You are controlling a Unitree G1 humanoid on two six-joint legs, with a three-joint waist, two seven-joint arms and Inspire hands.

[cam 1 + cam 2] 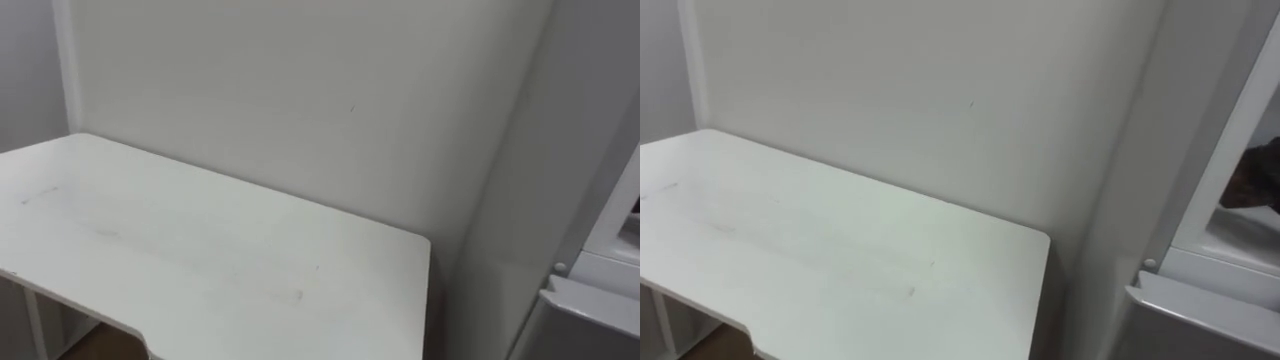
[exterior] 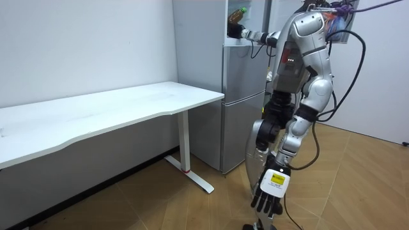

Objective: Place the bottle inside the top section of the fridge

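Note:
In the room view I stand in front of the grey fridge (image 2: pixel 241 102), just past the end of the white table. My right arm is stretched into the open upper compartment (image 1: pixel 1230 235). My right hand (image 2: pixel 235 30) is curled round a small bottle (image 2: pixel 240 11) with a green top and holds it tilted inside. In the right eye view that hand (image 1: pixel 1252 178) is a dark shape at the far right edge, inside the compartment. My left hand (image 2: pixel 268 201) hangs low beside my leg with relaxed fingers and holds nothing.
The white table (image 1: pixel 200 250) stands against the pale wall to my left, its right corner close to the fridge side (image 1: pixel 500 260). The lower fridge door (image 2: pixel 243 134) is closed. Wooden floor (image 2: pixel 358 185) lies behind me.

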